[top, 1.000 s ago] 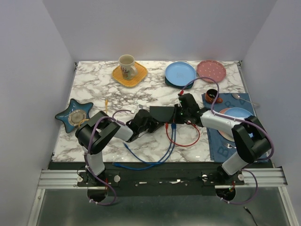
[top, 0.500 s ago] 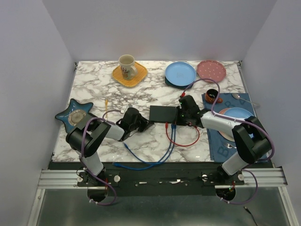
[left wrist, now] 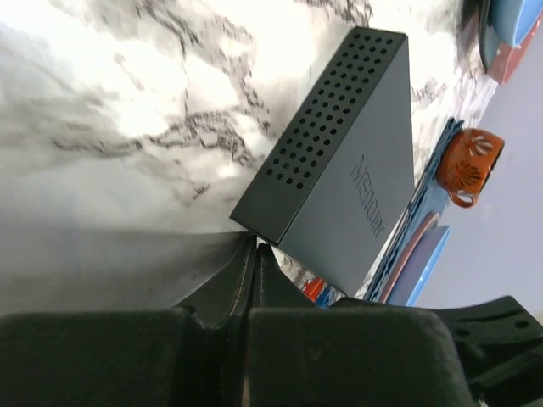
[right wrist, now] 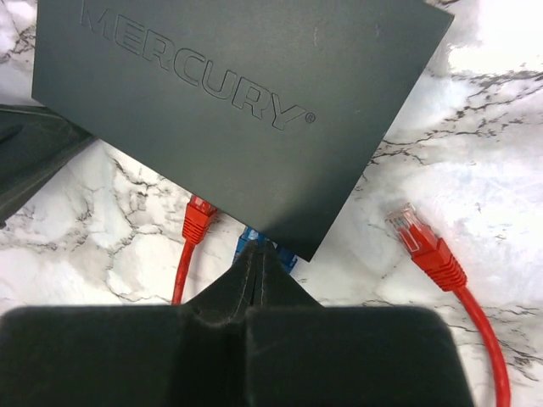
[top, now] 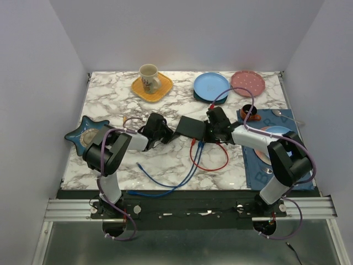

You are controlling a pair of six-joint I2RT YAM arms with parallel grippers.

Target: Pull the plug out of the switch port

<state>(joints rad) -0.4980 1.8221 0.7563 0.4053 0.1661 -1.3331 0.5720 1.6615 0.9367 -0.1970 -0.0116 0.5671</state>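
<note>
While both arms reached in over the white marble-patterned table (top: 165, 160), I saw the flat matte-black rectangular switch box (top: 190, 128) lying between the two claws. The left claw (left wrist: 253, 251) was clenched on nothing, its tips touching the box's nearest lower corner. The perforated short side of the box rose just ahead of that claw, and the lid with its embossed lettering ran off to its right. Far beyond the claw stood a small orange ceramic cup (left wrist: 469, 161) beside a blue cloth placemat (top: 252, 165).

The right claw (right wrist: 259, 253) was clenched too, and I could make out nothing held in it. Its tips lay at the long edge of the box that carries the switch port (right wrist: 205, 193). Directly at the tips a blue plastic plug (right wrist: 246, 242) sat against that edge, mostly hidden by the fingers, and I could not tell whether they touched it. Just left of the claw a red plastic plug (right wrist: 198, 218) was seated at the same edge. Off to the claw's right a second red plug (right wrist: 414, 233) lay loose on the marble, apart from the box, with its thin red cable (right wrist: 484, 331) running back past the claw. From above, thin blue cables (top: 176, 179) trailed from below the right claw toward the arm bases.
</note>
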